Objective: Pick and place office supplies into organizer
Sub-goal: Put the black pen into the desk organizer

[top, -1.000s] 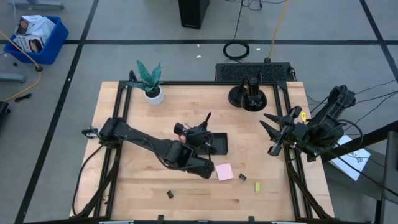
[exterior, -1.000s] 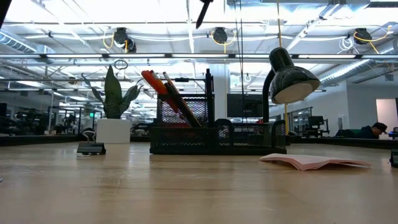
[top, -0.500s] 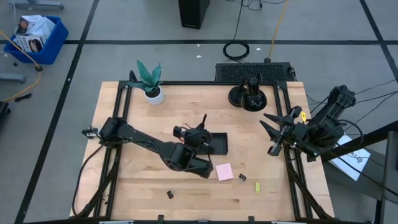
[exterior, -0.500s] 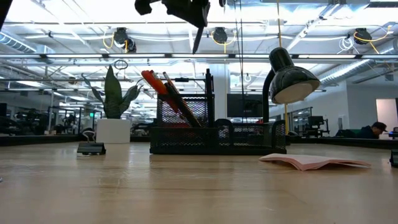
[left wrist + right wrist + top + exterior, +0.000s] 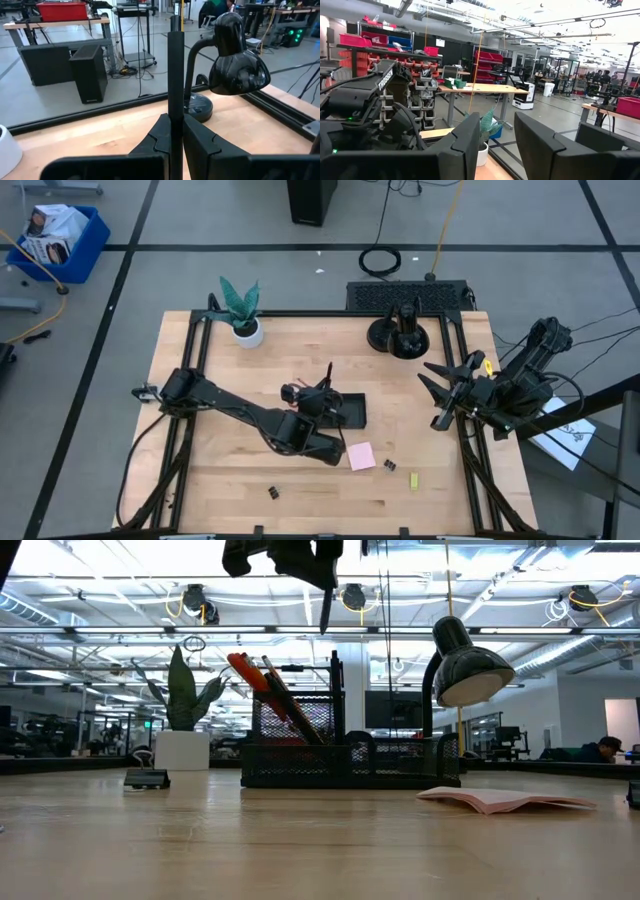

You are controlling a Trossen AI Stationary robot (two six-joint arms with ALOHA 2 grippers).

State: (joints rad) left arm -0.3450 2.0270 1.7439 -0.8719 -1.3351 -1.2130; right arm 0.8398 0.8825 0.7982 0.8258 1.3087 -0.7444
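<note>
Two arms: I had the left one reaching over the middle of the table, the right one parked at the table's right edge.
Left gripper (image 5: pixel 322 385): it hung above the organizer, near the table's centre, clenched on a black pen (image 5: pixel 175 85).
Black pen: upright between the left fingers (image 5: pixel 200 142) in the left wrist view; from the low camera its tip (image 5: pixel 325 610) pointed down, well clear of the organizer's top.
Right gripper (image 5: pixel 440 395): raised beside the right edge of the table, fingers (image 5: pixel 470 140) standing apart with nothing between them.
Organizer (image 5: pixel 350 410): black mesh tray at the table's centre; in the low view (image 5: pixel 350 755) orange pencils (image 5: pixel 285 700) leaned in its left compartment beside a red handle.
Pink sticky-note pad (image 5: pixel 361 456): flat on the table toward the front edge, just beyond the left arm's forearm.
Binder clips: one (image 5: pixel 389 466) just beside the pad, one (image 5: pixel 272 492) near the front edge.
Yellow-green piece (image 5: pixel 414 480): near the front right corner.
Desk lamp (image 5: pixel 400 332): at the back edge, right of centre.
Potted plant (image 5: pixel 241 310): at the back left corner.
</note>
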